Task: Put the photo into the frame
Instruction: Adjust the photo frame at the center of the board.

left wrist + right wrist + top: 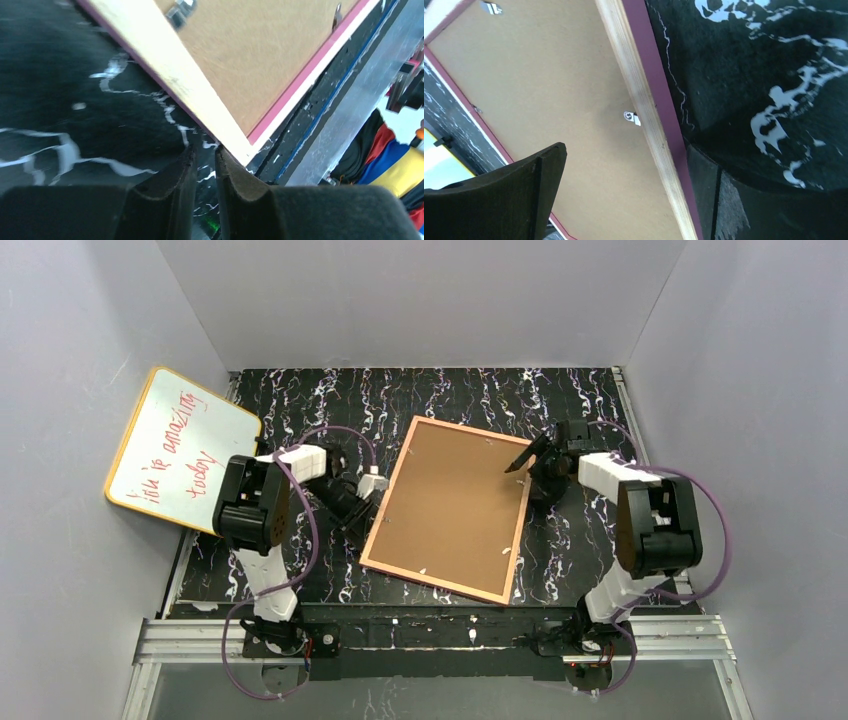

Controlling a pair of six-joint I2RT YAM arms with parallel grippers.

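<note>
Left hand [205, 152]: fingers barely parted, leaving a narrow slit with nothing in it; the tips are low over the black marbled surface [590, 410], just beside the near-left corner of the frame [165, 55].
Right hand [629, 155]: spread wide and gripping nothing; one finger hangs over the backing board [455, 505], the other is outside the frame above the surface, and the frame's right rail runs between them.
Frame: lies flat in the middle of the surface between the two arms, turned a little askew, pale wooden reverse up, pink showing along its edges.
Backing board: brown, fills the frame; a small metal clip [631, 117] sits at the right rail.
Whiteboard [180, 450]: yellow-rimmed with red writing, at the far left, well apart from the frame.
</note>
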